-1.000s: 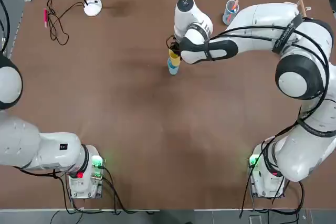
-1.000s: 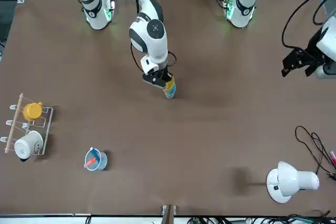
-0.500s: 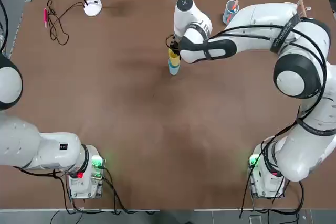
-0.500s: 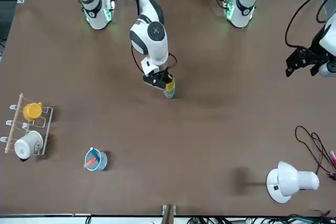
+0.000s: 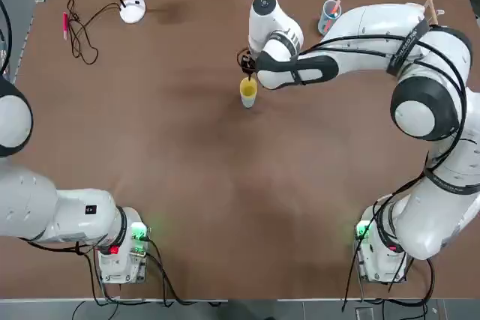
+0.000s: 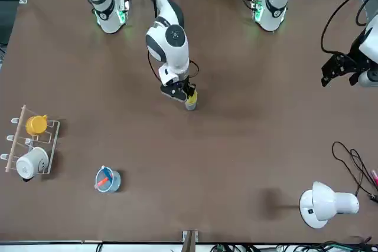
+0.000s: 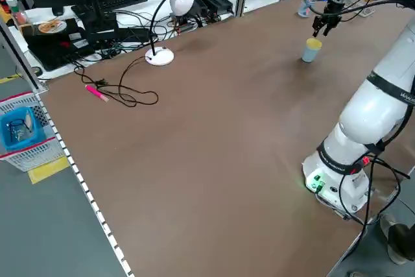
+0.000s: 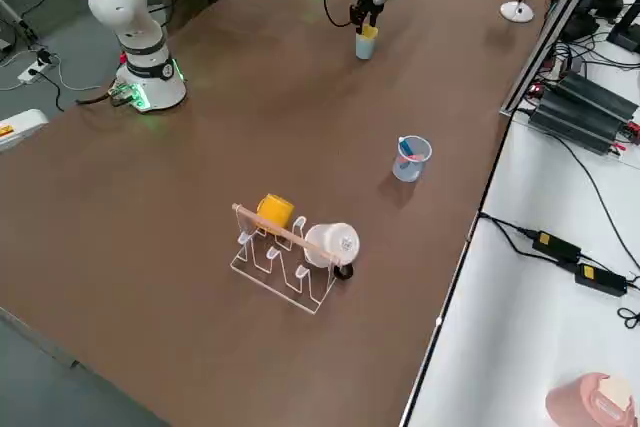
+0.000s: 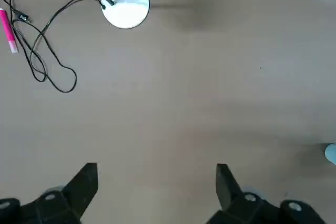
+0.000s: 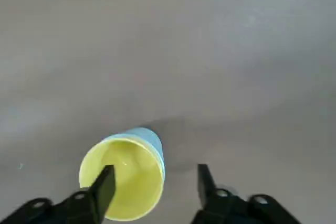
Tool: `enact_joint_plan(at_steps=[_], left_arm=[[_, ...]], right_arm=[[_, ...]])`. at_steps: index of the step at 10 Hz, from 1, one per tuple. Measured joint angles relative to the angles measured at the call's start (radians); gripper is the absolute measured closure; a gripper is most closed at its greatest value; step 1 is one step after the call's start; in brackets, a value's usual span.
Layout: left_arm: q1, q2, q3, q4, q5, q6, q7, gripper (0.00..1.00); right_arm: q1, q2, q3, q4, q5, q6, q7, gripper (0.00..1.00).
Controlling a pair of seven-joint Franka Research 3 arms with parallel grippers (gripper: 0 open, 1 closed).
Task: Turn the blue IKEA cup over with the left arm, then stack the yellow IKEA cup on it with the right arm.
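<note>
So my right gripper (image 10: pixel 156 179) just let go: a second ago it was pinching the yellow IKEA cup (image 10: pixel 125 174), now my fingers are spread, with one over its rim. In the top view the cup sits just above centre, nested in the blue IKEA cup (image 7: pixel 310 54), which stands mouth-up on the brown table (image 5: pixel 187 185). Looks like the stack's made, so I'd call the task basically done. Left gripper (image 6: pixel 332 70) is open too, idling at the front view's right edge. Next I'd back straight off, since that finger could snag the rim.
</note>
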Motion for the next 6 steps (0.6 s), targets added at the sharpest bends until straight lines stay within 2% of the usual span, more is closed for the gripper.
enact_joint_plan(at_steps=[1,2,3,5,6], left_arm=[[0.000,0.000,0.000,0.000,0.000,0.000,0.000,0.01],[0.000,0.000,0.000,0.000,0.000,0.000,0.000,0.01],[0.000,0.000,0.001,0.000,0.000,0.000,0.000,0.01],[0.001,0.000,0.000,0.001,0.000,0.000,0.000,0.01],[0.001,0.000,0.001,0.001,0.000,0.000,0.000,0.01]], right_arm=[[-0.014,0.000,-0.001,0.003,-0.001,0.000,-0.005,0.06],[-0.046,-0.001,0.001,0.009,-0.002,0.000,-0.029,0.00],[-0.111,-0.004,0.020,0.017,-0.002,0.000,-0.092,0.00],[-0.321,-0.014,0.131,0.026,-0.002,-0.018,-0.261,0.00],[-0.405,-0.024,0.161,0.026,-0.003,-0.039,-0.351,0.00]])
